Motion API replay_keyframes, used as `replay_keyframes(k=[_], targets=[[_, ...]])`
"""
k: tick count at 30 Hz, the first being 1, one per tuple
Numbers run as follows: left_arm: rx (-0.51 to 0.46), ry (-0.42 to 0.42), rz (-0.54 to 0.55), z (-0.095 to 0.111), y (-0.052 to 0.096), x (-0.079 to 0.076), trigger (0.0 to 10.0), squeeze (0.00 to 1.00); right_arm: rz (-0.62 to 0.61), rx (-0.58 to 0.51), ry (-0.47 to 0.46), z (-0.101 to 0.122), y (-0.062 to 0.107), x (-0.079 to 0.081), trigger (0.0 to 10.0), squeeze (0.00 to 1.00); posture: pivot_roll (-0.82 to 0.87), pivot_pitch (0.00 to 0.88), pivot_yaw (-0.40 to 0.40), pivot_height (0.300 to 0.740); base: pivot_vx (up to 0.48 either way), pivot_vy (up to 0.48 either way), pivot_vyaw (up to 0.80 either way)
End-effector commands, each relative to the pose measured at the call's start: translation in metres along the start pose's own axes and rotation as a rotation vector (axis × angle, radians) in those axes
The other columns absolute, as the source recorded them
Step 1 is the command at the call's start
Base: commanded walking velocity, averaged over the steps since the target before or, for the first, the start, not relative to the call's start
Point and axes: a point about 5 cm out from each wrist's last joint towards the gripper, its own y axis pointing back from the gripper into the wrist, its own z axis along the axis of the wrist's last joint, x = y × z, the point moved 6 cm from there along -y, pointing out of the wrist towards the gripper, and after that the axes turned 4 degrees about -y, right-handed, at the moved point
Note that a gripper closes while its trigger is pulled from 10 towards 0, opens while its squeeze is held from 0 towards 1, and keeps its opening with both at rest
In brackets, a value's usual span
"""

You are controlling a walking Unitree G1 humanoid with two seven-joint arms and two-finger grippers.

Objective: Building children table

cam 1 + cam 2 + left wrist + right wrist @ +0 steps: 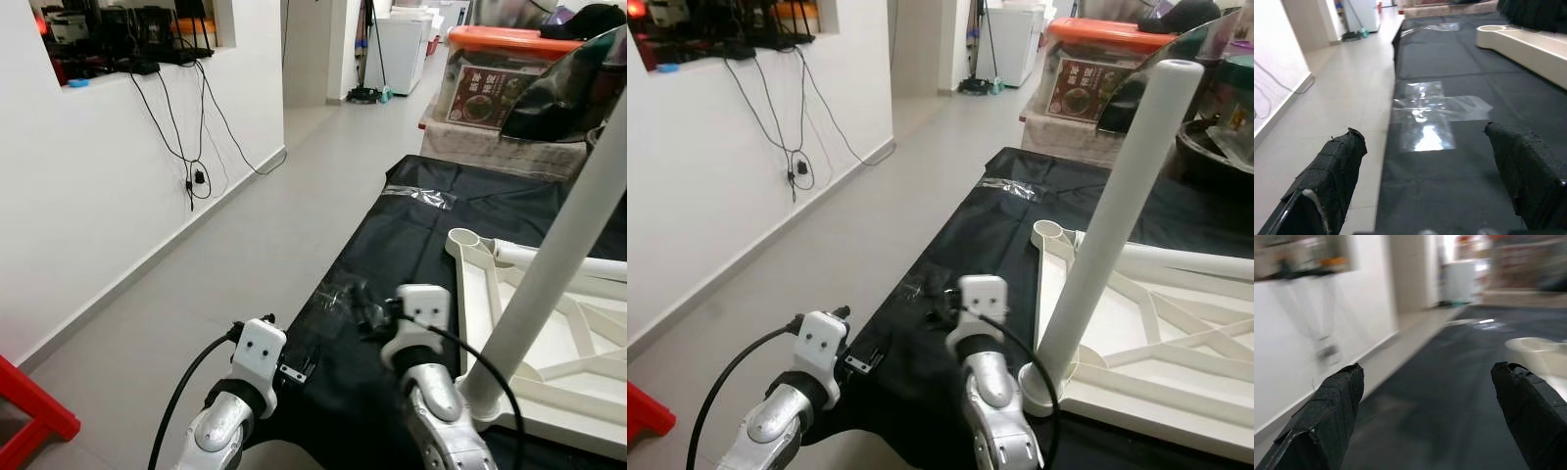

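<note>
Nearest me, my left end effector and right end effector both hover spread over the black sheet. The upturned white table, one leg upright, lies right of them.

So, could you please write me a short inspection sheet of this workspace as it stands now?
Surface: black sheet on a table top, clear tape patches along its near edge.
Job's things: white table frame lying flat on the sheet; one white leg standing in its near corner socket.
Clutter: orange-lidded box and dark items beyond the sheet.
Grippers: left gripper over the sheet's edge, fingers open and empty; right gripper over the sheet, fingers open and empty.
Cables: black wires hanging down the white wall to a plug; a black cable on each robot arm.
Surroundings: corridor with a white appliance at the far end.
</note>
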Motion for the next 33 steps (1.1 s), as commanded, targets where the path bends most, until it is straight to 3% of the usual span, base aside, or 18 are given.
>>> replay_keyframes(k=[1, 6, 9, 12, 14, 15, 16, 18, 19, 20, 24, 28, 32, 33], targets=[[0.015, 0.005, 0.002, -0.003, 0.001, 0.000, 10.0, 0.00, -0.049, -0.033, 0.006, 0.006, -0.004, -0.016, 10.0, 0.00, 0.04, 0.000, -0.026, 0.740, 0.000, 0.000, 0.00], [0.017, 0.007, 0.000, -0.003, 0.001, 0.000, 10.0, 0.00, -0.096, -0.053, 0.035, 0.011, -0.013, -0.040, 10.0, 0.00, 0.04, 0.000, -0.024, 0.740, 0.000, 0.000, 0.00], [0.019, 0.008, -0.002, -0.003, 0.000, 0.000, 10.0, 0.00, -0.165, -0.084, 0.077, 0.021, -0.022, -0.073, 10.0, 0.00, 0.04, 0.000, -0.025, 0.740, 0.000, 0.000, 0.00], [0.020, 0.008, -0.002, -0.004, 0.000, 0.000, 10.0, 0.00, -0.183, -0.092, 0.087, 0.024, -0.024, -0.081, 10.0, 0.00, 0.04, 0.000, -0.025, 0.740, 0.000, 0.000, 0.00], [0.021, 0.009, -0.002, -0.004, 0.000, -0.001, 10.0, 0.00, -0.238, -0.115, 0.154, 0.033, -0.024, -0.104, 10.0, 0.00, 0.04, 0.000, -0.025, 0.740, 0.000, 0.000, 0.00], [0.021, 0.010, -0.003, -0.004, 0.000, -0.001, 10.0, 0.00, -0.336, -0.118, 0.207, 0.036, -0.019, -0.128, 10.0, 0.00, 0.03, 0.000, -0.025, 0.740, 0.000, 0.000, 0.00], [0.021, 0.010, -0.003, -0.004, 0.000, -0.001, 10.0, 0.00, -0.336, -0.118, 0.207, 0.036, -0.019, -0.128, 10.0, 0.00, 0.03, 0.000, -0.025, 0.740, 0.000, 0.000, 0.00], [0.023, 0.011, -0.004, -0.004, 0.000, -0.001, 10.0, 0.00, -0.548, -0.115, 0.299, 0.043, -0.004, -0.172, 10.0, 0.00, 0.03, 0.000, -0.024, 0.740, 0.000, 0.000, 0.00], [0.023, 0.011, -0.004, -0.004, 0.000, -0.001, 10.0, 0.00, -0.548, -0.115, 0.299, 0.043, -0.004, -0.172, 10.0, 0.00, 0.03, 0.000, -0.024, 0.740, 0.000, 0.000, 0.00], [0.024, 0.011, -0.005, -0.005, 0.000, -0.001, 10.0, 0.00, -0.614, -0.103, 0.331, 0.044, 0.003, -0.184, 10.0, 0.00, 0.03, 0.000, -0.020, 0.740, 0.000, 0.000, 0.00], [0.025, 0.012, -0.008, -0.005, 0.001, -0.002, 10.0, 0.00, -0.634, -0.085, 0.352, 0.039, 0.008, -0.183, 10.0, 0.00, 0.03, 0.000, -0.020, 0.740, 0.000, 0.000, 0.00], [0.028, 0.011, -0.009, -0.006, 0.001, -0.003, 10.0, 0.00, -0.622, -0.036, 0.292, 0.021, 0.008, -0.168, 10.0, 0.00, 0.04, 0.000, -0.021, 0.740, 0.000, 0.000, 0.00], [0.028, 0.012, -0.011, -0.006, 0.001, -0.003, 10.0, 0.00, -0.393, 0.030, 0.201, 0.001, -0.016, -0.110, 10.0, 0.00, 0.03, 0.000, -0.019, 0.740, 0.000, 0.000, 0.00], [0.028, 0.012, -0.011, -0.006, 0.001, -0.003, 10.0, 0.00, -0.393, 0.030, 0.201, 0.001, -0.016, -0.110, 10.0, 0.00, 0.03, 0.000, -0.019, 0.740, 0.000, 0.000, 0.00]])
